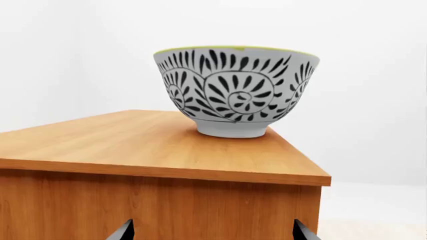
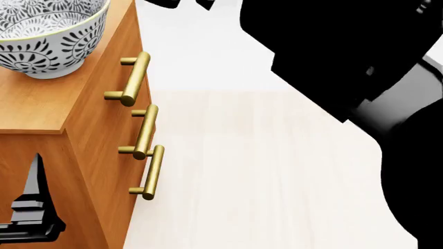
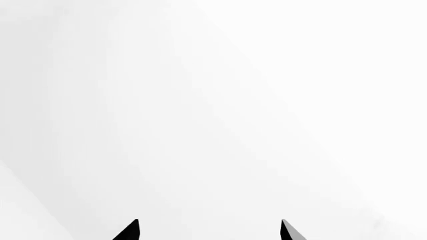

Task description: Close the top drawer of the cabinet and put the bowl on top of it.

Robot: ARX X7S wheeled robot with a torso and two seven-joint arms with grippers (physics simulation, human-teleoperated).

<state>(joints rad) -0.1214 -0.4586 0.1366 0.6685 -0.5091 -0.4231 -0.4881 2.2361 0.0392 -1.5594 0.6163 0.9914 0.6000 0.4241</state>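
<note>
Glazed round bowl (image 1: 237,90) upright on smooth wooden cabinet (image 1: 133,145), both tools (image 1: 212,231) (image 3: 208,230) spread wide, empty.

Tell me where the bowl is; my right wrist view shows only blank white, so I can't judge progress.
Observer: The bowl stands upright on the cabinet top, near a corner.
Operator: Is the left gripper holding it?
Observer: No. The left gripper is below the cabinet's top edge, jaws open and empty, apart from the bowl.
Operator: And the top drawer?
Observer: In the head view the top drawer looks shut, its front flush with the two drawers below.
</note>
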